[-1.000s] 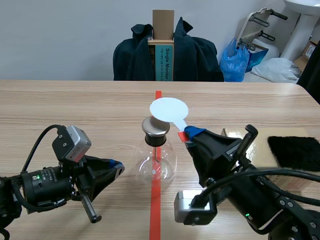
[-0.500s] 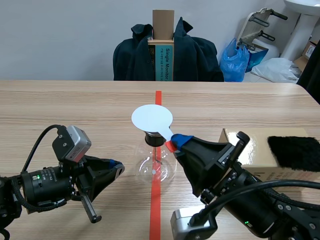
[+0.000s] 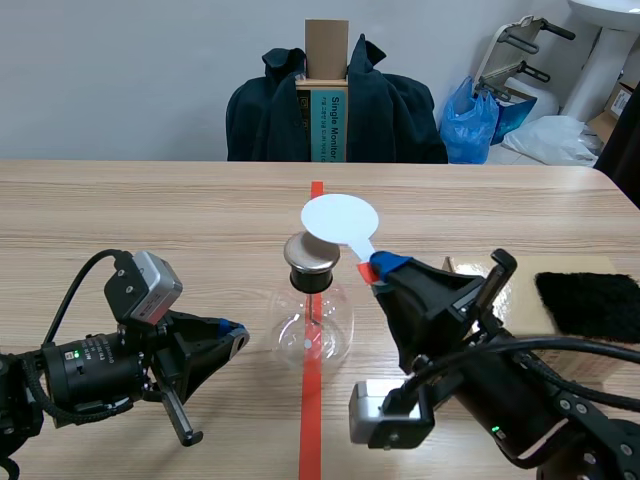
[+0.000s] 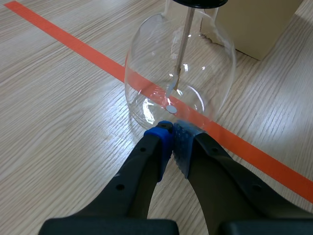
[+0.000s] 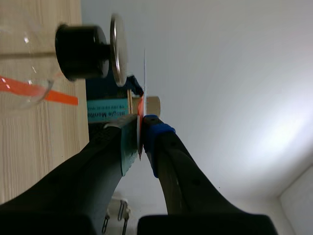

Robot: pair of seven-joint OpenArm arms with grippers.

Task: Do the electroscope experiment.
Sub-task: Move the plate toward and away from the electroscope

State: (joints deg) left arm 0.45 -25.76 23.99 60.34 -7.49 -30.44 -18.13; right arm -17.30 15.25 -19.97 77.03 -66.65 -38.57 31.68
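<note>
Two grippers: the right gripper [image 3: 375,268] is clamped on one white paddle [image 3: 340,218] near one glass flask [image 3: 313,325]; the left gripper [image 4: 171,134] has its fingers together, empty, just beside the flask.

The flask [image 3: 312,330] stood on the tape line at the middle of the table [image 3: 150,220]. The paddle [image 3: 340,217] hung close over the flask's cap [image 3: 312,253], pinched in the right gripper [image 3: 378,268] just right of the flask's neck. The left gripper [image 3: 235,335] lay low to the flask's left with its tips close by the glass. A box [image 3: 530,300] with a cloth [image 3: 590,303] on top sat to the right behind the right arm, and beyond the far edge stood a chair [image 3: 335,110] with a bag [image 3: 468,122] to its right.
</note>
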